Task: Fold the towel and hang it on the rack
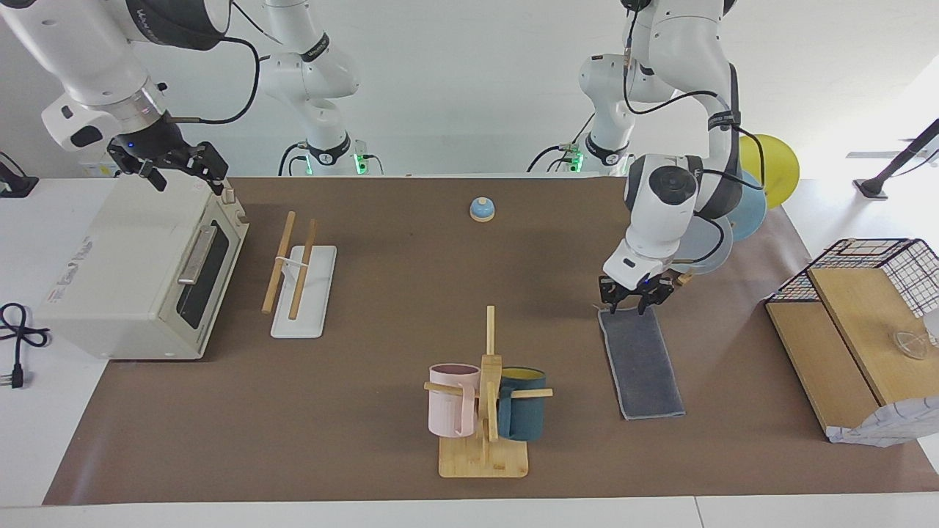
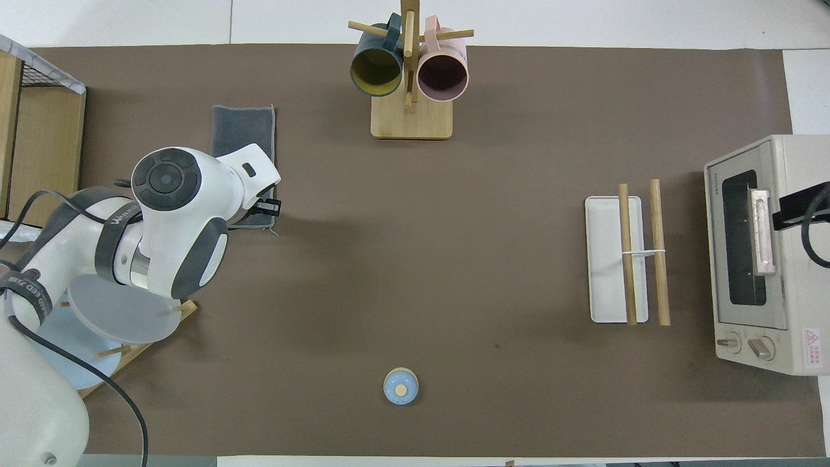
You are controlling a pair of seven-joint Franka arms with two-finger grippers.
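Observation:
The towel (image 1: 642,363) lies flat on the brown mat toward the left arm's end of the table. It is folded into a narrow strip with the dark grey face up. It also shows in the overhead view (image 2: 243,130), partly hidden under the left arm. My left gripper (image 1: 631,302) is low at the towel's end nearer the robots, seen in the overhead view (image 2: 269,207) too. The rack (image 1: 312,293) stands toward the right arm's end, beside the oven, with both wooden rods bare (image 2: 609,259). My right gripper (image 1: 181,170) waits open over the oven's top (image 2: 804,206).
A toaster oven (image 1: 139,271) stands at the right arm's end. A mug tree (image 1: 486,400) with a pink and a dark blue mug is farther from the robots at mid-table. A small bell (image 1: 482,210) sits near the robots. A plate stand (image 2: 117,311) and wire basket (image 1: 873,264) are at the left arm's end.

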